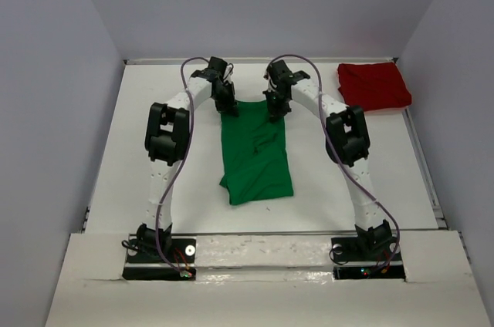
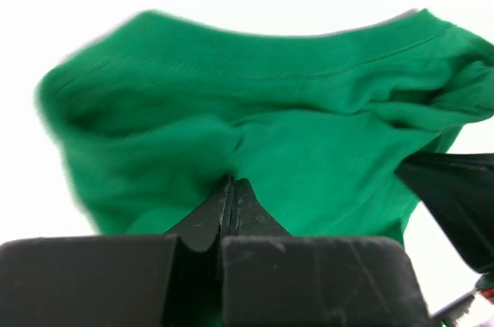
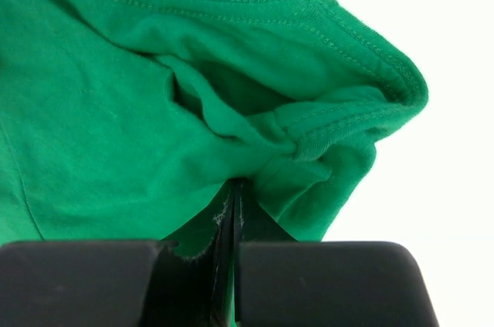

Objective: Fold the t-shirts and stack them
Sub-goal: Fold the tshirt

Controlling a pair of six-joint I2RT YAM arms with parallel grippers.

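The bright green t-shirt (image 1: 256,159) lies as a long folded strip in the middle of the table. My left gripper (image 1: 228,109) is shut on its far left corner, and my right gripper (image 1: 276,110) is shut on its far right corner. In the left wrist view the green cloth (image 2: 270,119) hangs bunched from the closed jaws. In the right wrist view the green cloth (image 3: 231,103) is pinched between the closed jaws. The dark red t-shirt (image 1: 373,85) lies folded at the far right of the table.
White walls close in the table on the left, back and right. The arm bases stand on the near ledge (image 1: 262,254). My right arm's tip (image 2: 455,196) shows at the right edge of the left wrist view.
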